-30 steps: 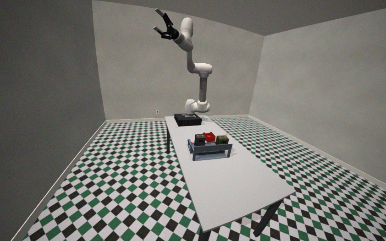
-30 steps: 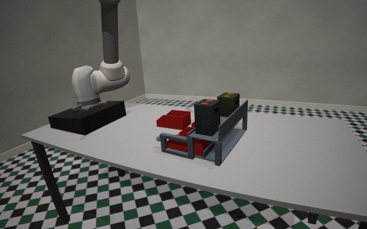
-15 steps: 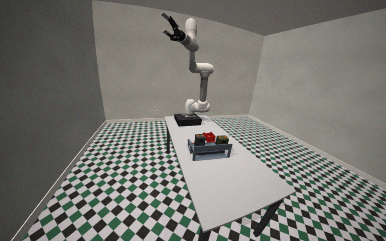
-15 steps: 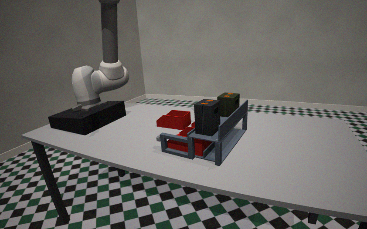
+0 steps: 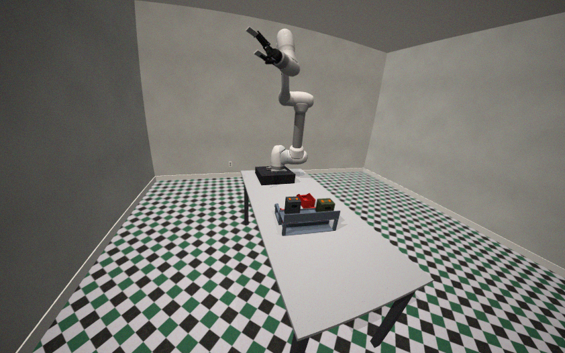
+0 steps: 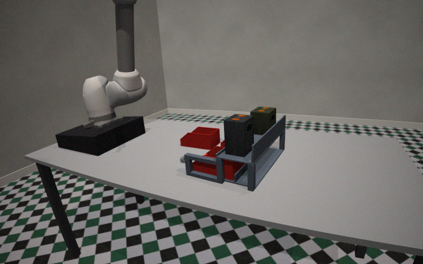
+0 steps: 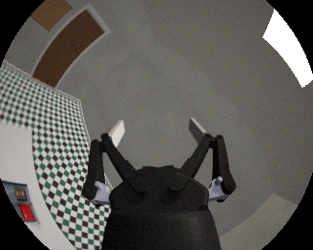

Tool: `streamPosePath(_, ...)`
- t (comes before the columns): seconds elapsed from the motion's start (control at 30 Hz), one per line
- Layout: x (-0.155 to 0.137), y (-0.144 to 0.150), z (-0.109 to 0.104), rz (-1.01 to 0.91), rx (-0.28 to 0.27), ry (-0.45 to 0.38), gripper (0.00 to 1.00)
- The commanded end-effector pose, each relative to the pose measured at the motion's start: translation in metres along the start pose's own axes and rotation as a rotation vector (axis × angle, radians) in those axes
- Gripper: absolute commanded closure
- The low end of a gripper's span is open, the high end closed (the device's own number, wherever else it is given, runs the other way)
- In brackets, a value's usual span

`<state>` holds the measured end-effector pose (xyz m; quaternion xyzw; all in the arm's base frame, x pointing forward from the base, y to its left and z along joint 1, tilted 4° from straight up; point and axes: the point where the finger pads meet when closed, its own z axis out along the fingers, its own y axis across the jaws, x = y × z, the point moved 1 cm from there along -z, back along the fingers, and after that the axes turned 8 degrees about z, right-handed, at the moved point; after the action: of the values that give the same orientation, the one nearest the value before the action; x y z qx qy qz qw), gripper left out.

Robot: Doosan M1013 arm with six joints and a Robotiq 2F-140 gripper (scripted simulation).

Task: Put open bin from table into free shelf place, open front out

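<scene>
The loose red open bin (image 6: 200, 137) stands on the white table between the arm's base and the blue-grey shelf (image 6: 239, 157); it also shows behind the shelf in the top view (image 5: 306, 200). Red bins (image 6: 213, 166) sit in the shelf's low front row behind its lip. I cannot tell where the free place in that row is. My gripper (image 5: 254, 42) is open and empty, high in the air above and in front of the base, pointing up toward the wall. In the wrist view the open fingers face the wall and ceiling, and the red bin is a small spot at the left edge (image 7: 26, 213).
A dark grey box (image 6: 238, 134) and an olive green box (image 6: 263, 119) stand on the shelf's upper board. The arm's black base block (image 6: 101, 134) sits at the table's far end in the top view. The shelf's tall back panel (image 6: 267, 137) faces away from the base.
</scene>
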<state>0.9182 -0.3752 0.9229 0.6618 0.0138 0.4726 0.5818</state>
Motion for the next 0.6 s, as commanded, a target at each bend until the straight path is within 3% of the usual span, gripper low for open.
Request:
streamPosePath(0.0,0.004,-0.012,-0.019,0.052,0.026,-0.016,0.00)
streamPosePath(0.2,0.009,-0.031,-0.051,0.132,0.071,-0.044,0.00)
streamPosePath(0.27,0.009,-0.031,-0.051,0.132,0.071,-0.044,0.00)
streamPosePath(0.57,0.014,-0.062,-0.102,0.250,0.145,-0.096,0.00)
